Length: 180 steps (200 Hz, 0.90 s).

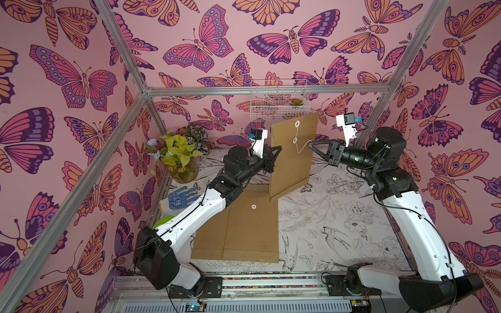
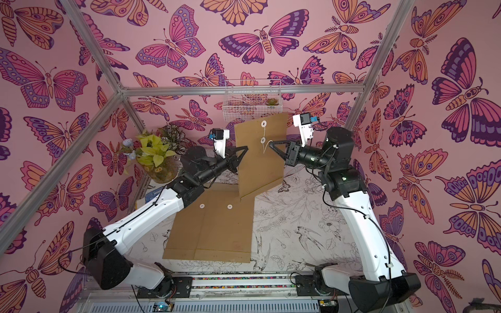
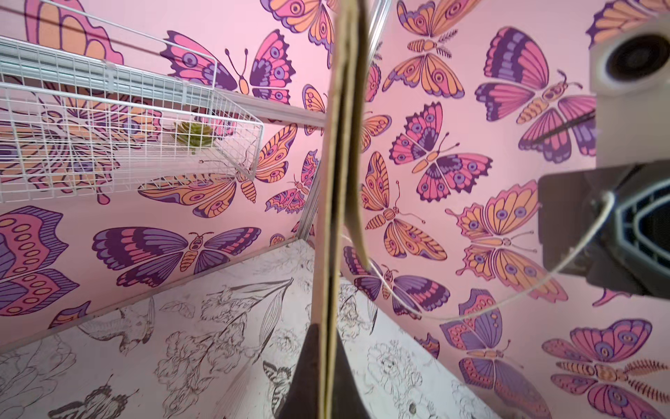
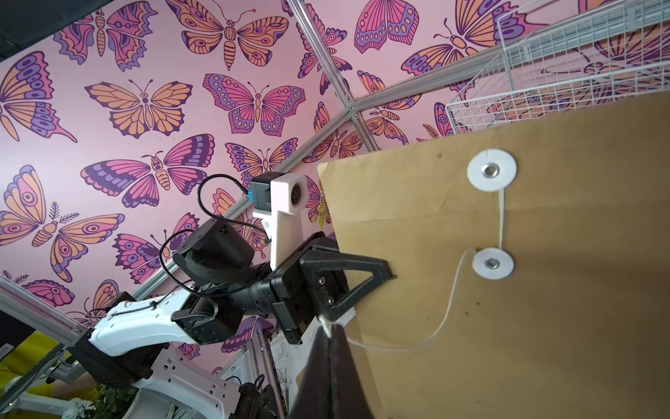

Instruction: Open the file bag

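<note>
A brown file bag (image 1: 292,162) (image 2: 260,168) stands upright above the table. My left gripper (image 1: 275,157) (image 3: 328,326) is shut on its left edge, seen edge-on in the left wrist view. Two white discs (image 4: 492,169) (image 4: 493,263) sit near the bag's top. A white string (image 4: 449,308) (image 1: 301,147) runs from the upper disc down to the lower one, then curves off loosely. My right gripper (image 1: 309,144) (image 4: 328,326) is shut on the string's free end, just right of the bag.
A second brown file bag (image 1: 244,230) lies flat on the table under the left arm. A white wire basket (image 1: 279,100) hangs on the back wall behind the held bag. A plant vase (image 1: 181,162) and a blue glove (image 1: 179,200) sit at the left.
</note>
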Motion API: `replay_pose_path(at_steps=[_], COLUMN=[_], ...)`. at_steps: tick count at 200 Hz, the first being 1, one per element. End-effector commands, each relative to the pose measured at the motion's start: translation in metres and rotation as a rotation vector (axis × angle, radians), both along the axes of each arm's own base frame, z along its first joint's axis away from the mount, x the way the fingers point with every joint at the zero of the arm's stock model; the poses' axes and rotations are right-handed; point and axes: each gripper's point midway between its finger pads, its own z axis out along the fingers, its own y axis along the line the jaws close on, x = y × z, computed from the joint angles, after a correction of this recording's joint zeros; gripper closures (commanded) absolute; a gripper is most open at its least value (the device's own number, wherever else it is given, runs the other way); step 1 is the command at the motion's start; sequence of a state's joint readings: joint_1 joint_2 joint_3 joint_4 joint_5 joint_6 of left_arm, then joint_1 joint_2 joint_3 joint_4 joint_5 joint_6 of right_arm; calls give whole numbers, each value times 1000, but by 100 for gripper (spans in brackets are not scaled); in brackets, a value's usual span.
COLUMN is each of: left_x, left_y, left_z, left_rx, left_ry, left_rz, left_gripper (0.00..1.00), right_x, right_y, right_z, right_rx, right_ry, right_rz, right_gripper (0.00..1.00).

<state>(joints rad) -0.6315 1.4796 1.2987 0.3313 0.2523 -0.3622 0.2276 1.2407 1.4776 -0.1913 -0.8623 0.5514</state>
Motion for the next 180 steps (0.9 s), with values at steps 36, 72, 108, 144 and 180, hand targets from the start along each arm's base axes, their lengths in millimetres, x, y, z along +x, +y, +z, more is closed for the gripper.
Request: replay_pose_path(at_steps=[36,72,108,144,180], left_x=[27,43,56,64,66], left_y=[9,18,33,45,49], left_z=[24,24,30,37,39], left_rx=[-157,-163,-159,-180,-213], left_ry=[-34,-32,-51,-66,-58], left_rz=[32,55,88,108,93], left_gripper=[100,100,100,100,100], right_x=[14,21,25,20,16], right_y=[28,36,29,37,61], right_z=[-24,-61,-85,-94,-93], right_rx=[-5,-134,-225,-214,-102], right_ry=[80,133,173,217,264], right_rz=[24,-13,-77,-19,122], right_gripper=[100,100,100,100,100])
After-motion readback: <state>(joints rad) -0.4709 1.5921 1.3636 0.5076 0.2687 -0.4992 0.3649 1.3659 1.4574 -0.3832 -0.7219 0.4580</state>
